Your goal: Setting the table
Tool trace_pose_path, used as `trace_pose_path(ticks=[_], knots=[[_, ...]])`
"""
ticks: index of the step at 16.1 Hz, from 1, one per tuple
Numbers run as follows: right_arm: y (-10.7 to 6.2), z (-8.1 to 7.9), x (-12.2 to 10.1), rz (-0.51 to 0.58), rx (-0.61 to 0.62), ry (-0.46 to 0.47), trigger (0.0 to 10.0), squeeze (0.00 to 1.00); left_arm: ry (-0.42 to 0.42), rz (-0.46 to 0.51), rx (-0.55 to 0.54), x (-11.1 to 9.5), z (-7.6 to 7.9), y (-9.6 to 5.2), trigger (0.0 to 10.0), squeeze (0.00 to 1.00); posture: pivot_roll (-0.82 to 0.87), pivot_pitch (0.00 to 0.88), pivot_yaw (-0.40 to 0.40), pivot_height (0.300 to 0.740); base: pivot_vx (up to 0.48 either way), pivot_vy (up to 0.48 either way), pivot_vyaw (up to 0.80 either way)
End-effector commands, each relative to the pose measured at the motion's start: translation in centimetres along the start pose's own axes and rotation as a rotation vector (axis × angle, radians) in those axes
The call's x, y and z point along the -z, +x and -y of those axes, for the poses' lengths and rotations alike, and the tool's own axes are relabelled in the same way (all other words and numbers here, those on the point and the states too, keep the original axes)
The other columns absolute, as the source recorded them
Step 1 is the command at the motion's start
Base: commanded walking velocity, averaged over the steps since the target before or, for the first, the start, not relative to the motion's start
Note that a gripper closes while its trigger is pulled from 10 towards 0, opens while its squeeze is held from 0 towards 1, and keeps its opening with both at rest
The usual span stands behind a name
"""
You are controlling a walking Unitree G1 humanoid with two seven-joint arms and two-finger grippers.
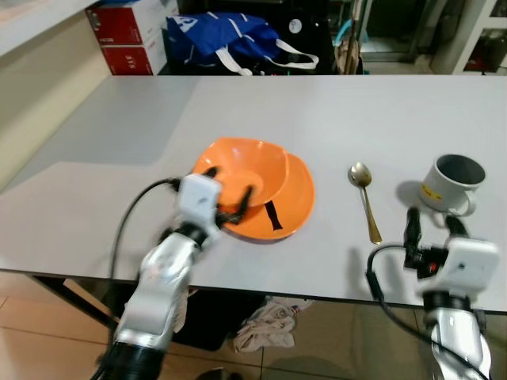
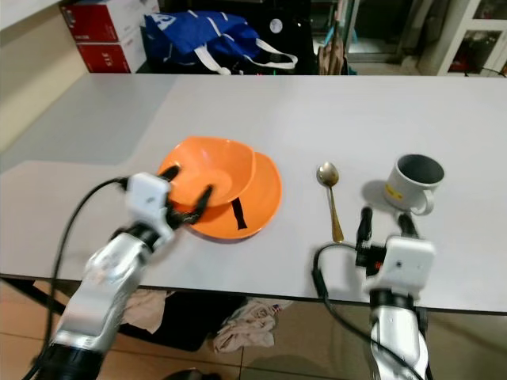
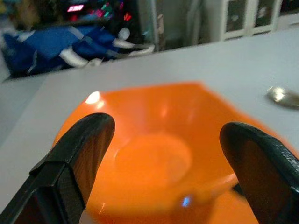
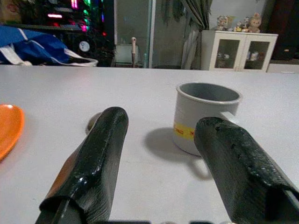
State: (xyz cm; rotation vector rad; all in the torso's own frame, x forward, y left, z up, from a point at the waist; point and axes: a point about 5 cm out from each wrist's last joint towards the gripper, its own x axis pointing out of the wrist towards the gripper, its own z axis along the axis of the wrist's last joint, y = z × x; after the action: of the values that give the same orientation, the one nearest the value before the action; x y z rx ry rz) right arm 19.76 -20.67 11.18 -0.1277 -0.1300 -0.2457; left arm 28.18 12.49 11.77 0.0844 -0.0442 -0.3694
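Orange bowl point(image 1: 242, 170) on orange plate point(image 1: 289, 207), left gripper point(image 1: 229, 192) fingers spread around its rim, right gripper point(image 1: 432, 225) fingers apart, empty, near mug point(image 1: 451, 184)

Open grey table point(image 1: 333, 111) across upper frame. At centre left, orange bowl point(image 1: 242, 170) on orange plate point(image 1: 295, 202). At centre right, gold spoon point(image 1: 365, 198), then white mug point(image 1: 451, 184) just beside, a narrow gap between.

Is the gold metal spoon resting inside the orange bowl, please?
No, the gold metal spoon lies on the grey table, beside the orange bowl.
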Motion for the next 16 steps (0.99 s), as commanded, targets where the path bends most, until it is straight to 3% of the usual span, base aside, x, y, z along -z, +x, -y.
trace_pose_path(ticks=[1, 3, 7, 11, 16], knots=[[-0.4, -0.2, 0.4, -0.011, -0.016, 0.005, 10.0, 0.00, -0.003, -0.002, -0.016, 0.5, -0.4, -0.7, 10.0, 0.00, -0.04, 0.000, 0.093, 0.740, 0.000, 0.000, 0.00], [-0.6, -0.4, 0.7, -0.027, -0.036, 0.011, 10.0, 0.00, 0.018, 0.004, 0.018, 0.5, 0.0, -1.5, 10.0, 0.00, -0.04, 0.000, 0.098, 0.740, 0.000, 0.000, 0.00], [0.8, -0.7, 0.5, -0.006, -0.048, 0.012, 10.0, 0.00, -0.056, -0.031, 0.012, 0.0, 0.6, -0.4, 10.0, 0.00, -0.04, 0.000, 0.107, 0.740, 0.000, 0.000, 0.00], [1.9, -0.7, 0.9, -0.019, -0.062, 0.020, 10.0, 0.00, -0.057, -0.025, 0.033, -0.2, 0.8, 0.6, 10.0, 0.00, -0.04, 0.000, 0.103, 0.740, 0.000, 0.000, 0.00], [2.2, -1.2, 1.4, -0.034, -0.079, 0.032, 10.0, 0.00, -0.072, 0.000, 0.054, -0.7, 1.1, 0.8, 10.0, 0.00, -0.03, 0.000, 0.098, 0.740, 0.000, 0.067, 0.00]])
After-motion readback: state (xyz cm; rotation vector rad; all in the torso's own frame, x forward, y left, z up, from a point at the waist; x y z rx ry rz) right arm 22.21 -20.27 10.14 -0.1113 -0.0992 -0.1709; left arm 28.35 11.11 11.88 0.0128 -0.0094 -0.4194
